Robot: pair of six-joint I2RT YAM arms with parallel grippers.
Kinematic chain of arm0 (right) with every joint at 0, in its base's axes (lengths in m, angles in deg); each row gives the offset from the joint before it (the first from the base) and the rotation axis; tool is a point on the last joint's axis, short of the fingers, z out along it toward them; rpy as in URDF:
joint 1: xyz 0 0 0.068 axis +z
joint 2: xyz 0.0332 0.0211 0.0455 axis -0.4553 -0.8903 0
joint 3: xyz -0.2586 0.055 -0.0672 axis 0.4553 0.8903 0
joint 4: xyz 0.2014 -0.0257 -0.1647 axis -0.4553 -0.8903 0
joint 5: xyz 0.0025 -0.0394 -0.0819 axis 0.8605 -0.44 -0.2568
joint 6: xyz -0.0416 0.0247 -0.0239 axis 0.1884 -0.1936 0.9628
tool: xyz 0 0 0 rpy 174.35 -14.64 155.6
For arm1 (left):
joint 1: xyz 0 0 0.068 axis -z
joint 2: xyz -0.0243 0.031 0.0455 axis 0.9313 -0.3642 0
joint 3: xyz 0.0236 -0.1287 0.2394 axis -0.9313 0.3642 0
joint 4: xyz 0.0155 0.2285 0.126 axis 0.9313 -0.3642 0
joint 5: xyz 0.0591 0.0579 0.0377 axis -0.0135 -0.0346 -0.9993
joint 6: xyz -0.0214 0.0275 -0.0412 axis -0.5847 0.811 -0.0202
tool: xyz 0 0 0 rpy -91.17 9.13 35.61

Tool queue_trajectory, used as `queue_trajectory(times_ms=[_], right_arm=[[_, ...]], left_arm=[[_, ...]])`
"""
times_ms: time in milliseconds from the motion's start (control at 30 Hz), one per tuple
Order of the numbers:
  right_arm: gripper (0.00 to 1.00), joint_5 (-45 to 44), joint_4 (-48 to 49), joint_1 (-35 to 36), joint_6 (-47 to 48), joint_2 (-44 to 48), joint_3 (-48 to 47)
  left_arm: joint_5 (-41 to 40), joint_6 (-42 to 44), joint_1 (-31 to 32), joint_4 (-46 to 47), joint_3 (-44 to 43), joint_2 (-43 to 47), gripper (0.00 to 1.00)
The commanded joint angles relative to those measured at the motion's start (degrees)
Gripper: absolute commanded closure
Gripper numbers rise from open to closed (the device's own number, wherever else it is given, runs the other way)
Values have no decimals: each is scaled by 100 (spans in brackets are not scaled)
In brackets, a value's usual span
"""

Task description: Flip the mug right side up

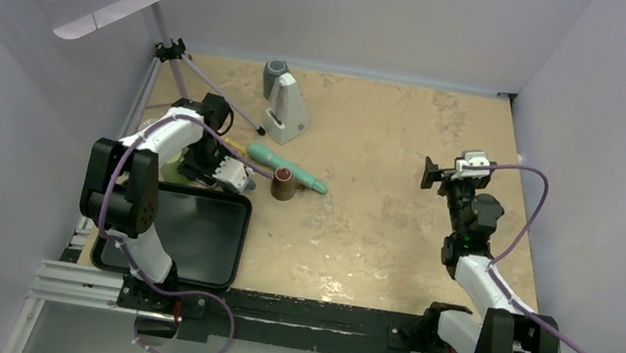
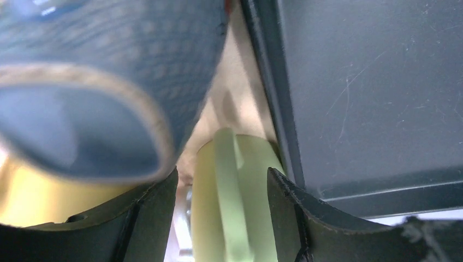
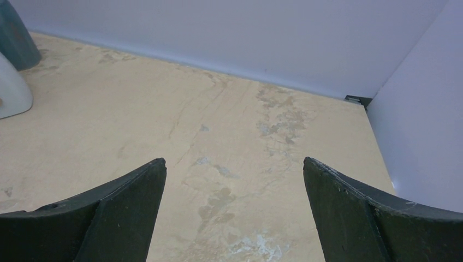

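A worn tan surface (image 1: 406, 153) carries a black rectangular plastic tray (image 1: 240, 245) at its near left, a small brown mug (image 1: 285, 184) touching a long teal-handled tool (image 1: 290, 167), and a white-and-grey wedge-shaped device (image 1: 285, 110) farther back.

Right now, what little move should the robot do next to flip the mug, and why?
Probably close the left gripper on the green mug's handle. The handle is right between that gripper's fingers and they haven't closed on it yet, while the right gripper hangs open far off on the other side.
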Motion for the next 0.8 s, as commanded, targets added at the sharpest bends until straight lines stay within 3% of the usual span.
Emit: queue_trajectory(times_ms=[0, 200, 467, 767], right_arm=[[1, -502, 1230, 2, -119, -171, 236], [1, -770, 2132, -6, -368, -709, 264], [1, -757, 3313, -4, -491, -1722, 318], [1, -870, 3213, -9, -557, -1847, 204]], left_arm=[[-155, 386, -34, 559, 392, 55, 36], [-467, 284, -58, 585, 413, -203, 54], [-587, 17, -82, 173, 204, -137, 100], [-249, -164, -122, -170, -150, 177, 100]])
